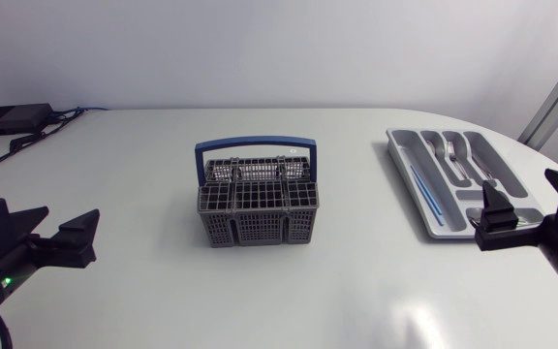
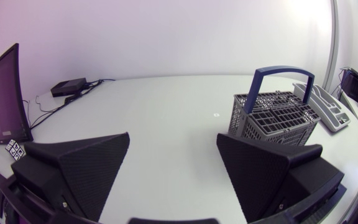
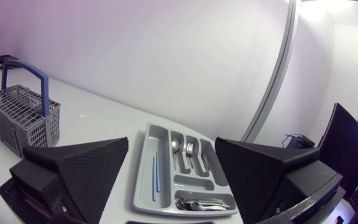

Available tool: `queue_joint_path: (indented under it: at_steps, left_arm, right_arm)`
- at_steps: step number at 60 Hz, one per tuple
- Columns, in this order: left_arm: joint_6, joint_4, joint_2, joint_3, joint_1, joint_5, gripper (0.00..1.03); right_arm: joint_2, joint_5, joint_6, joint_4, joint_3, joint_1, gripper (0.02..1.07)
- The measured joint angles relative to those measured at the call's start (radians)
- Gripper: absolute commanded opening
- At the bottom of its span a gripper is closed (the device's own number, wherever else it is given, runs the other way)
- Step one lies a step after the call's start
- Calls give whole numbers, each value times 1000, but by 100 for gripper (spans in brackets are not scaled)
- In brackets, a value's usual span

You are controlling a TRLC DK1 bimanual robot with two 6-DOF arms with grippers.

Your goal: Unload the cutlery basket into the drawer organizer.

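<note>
Both arms sat low at the side edges of the white desk (image 1: 356, 291), touching nothing.

Left tool (image 1: 71, 215): wedge fingers spread apart, nothing between them. Right tool (image 1: 487, 218): likewise spread, nothing held.

The grey lattice plastic cutlery basket (image 1: 256, 208) stood upright mid-desk. It was well ahead of the left tool and off to its right. From the right tool it lay far off, ahead and to the left. Its blue arched handle (image 1: 256, 145) was raised across the open top, presumably for carrying. That would hinder a straight-down reach along the basket's middle. No cutlery showed above the lattice in any view. Whether pieces lay deep in the cells could not be told.

The light grey moulded plastic drawer organizer (image 1: 402, 147) lay flat, close ahead of the right tool, with its long compartments running away from it. Contents:
- a steel spoon and fork (image 1: 450, 155) side by side in the long middle compartments
- two thin blue sticks together in the outer long slot
- further steel pieces (image 3: 201, 202) in the crosswise compartment nearest the tool

Sorting by type appeared to explain this layout.

Judgement: unloading looked largely, perhaps wholly, done. Spread fingers and arms at the desk edges fitted a rest pose. If anything remained, the basket was near neither tool.
</note>
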Motion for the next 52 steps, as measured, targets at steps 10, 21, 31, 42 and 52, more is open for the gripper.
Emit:
queue_joint_path:
  at_steps: [10,21,31,42,52]
  left_arm:
    - [-3,67,-96,-75,13,21,99]
    - [-11,132,-196,-160,28,43,99]
    - [-16,194,-284,-231,41,60,99]
    - [-19,235,-350,-286,50,76,99]
    - [-19,236,-354,-286,50,77,98]
  right_arm:
    - [-94,-23,75,-3,-60,1,102]
    - [-194,-47,158,-25,-126,7,102]
    - [-282,-72,233,-34,-184,8,102]
    - [-353,-91,292,-49,-235,14,102]
    - [-359,-91,303,-49,-236,14,102]
